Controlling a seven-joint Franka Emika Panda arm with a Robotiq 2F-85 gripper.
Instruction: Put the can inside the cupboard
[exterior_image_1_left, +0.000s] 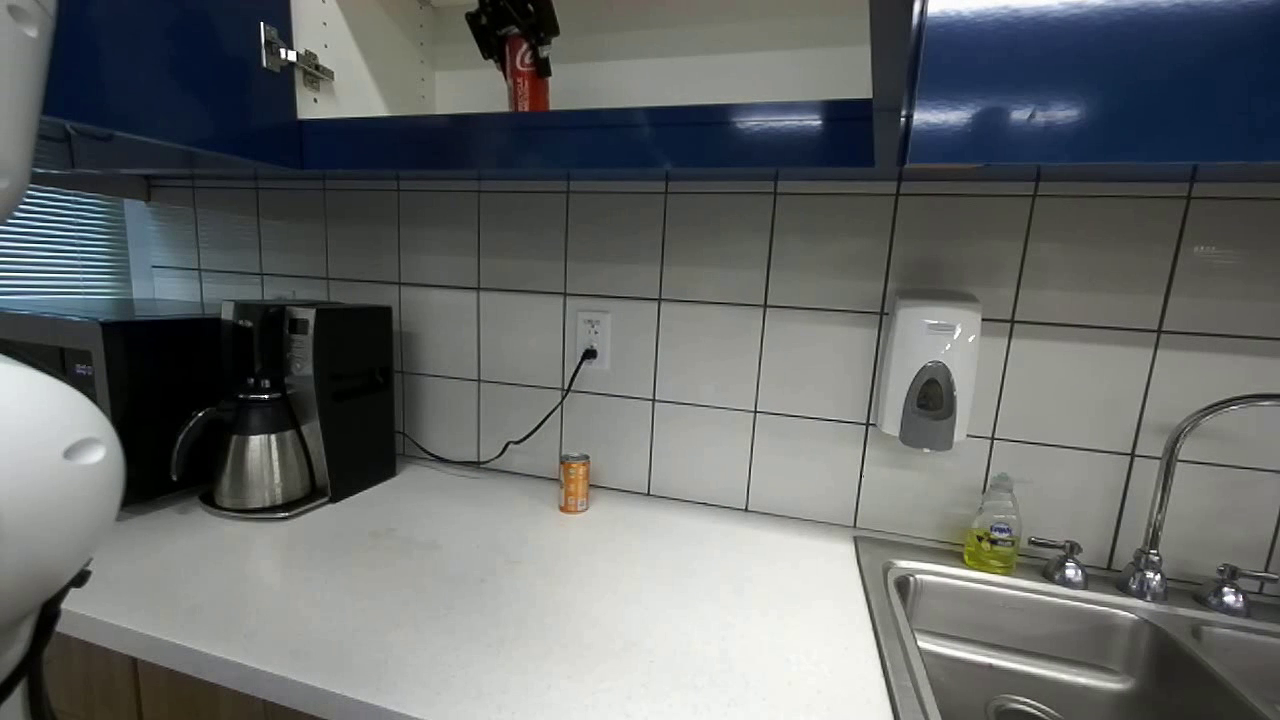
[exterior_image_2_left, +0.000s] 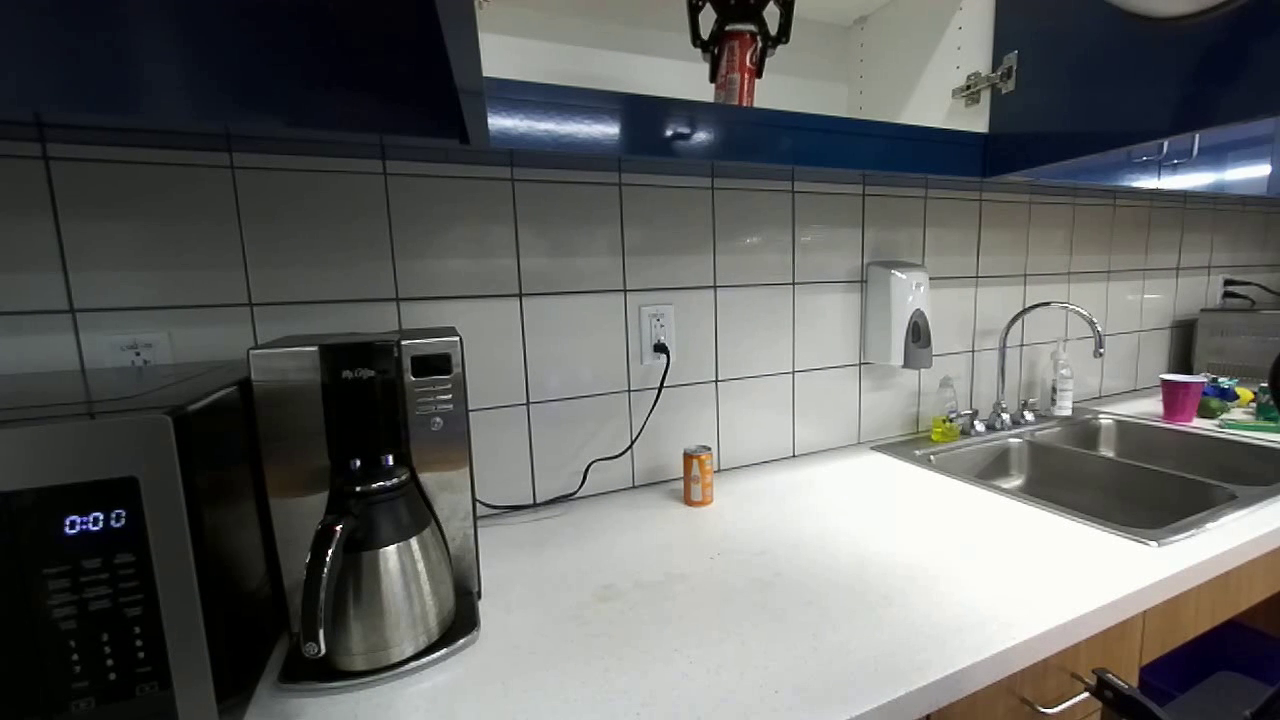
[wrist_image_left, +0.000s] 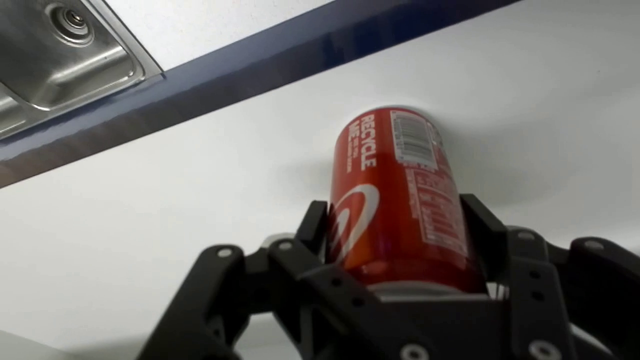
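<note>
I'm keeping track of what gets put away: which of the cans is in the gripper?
The red can, clasped by the gripper inside the open cupboard. The orange can stands on the counter, near the tiled wall.

Red can (exterior_image_2_left: 737, 68) gripped between black jaws, inside open blue cupboard (exterior_image_2_left: 735, 132), orange can (exterior_image_2_left: 698, 476) upright on counter (exterior_image_2_left: 790, 585) below

The cupboard (exterior_image_1_left: 600, 138) is gleaming dark blue outside; within it, the can (wrist_image_left: 397, 200) is showing red with white lettering.
</note>
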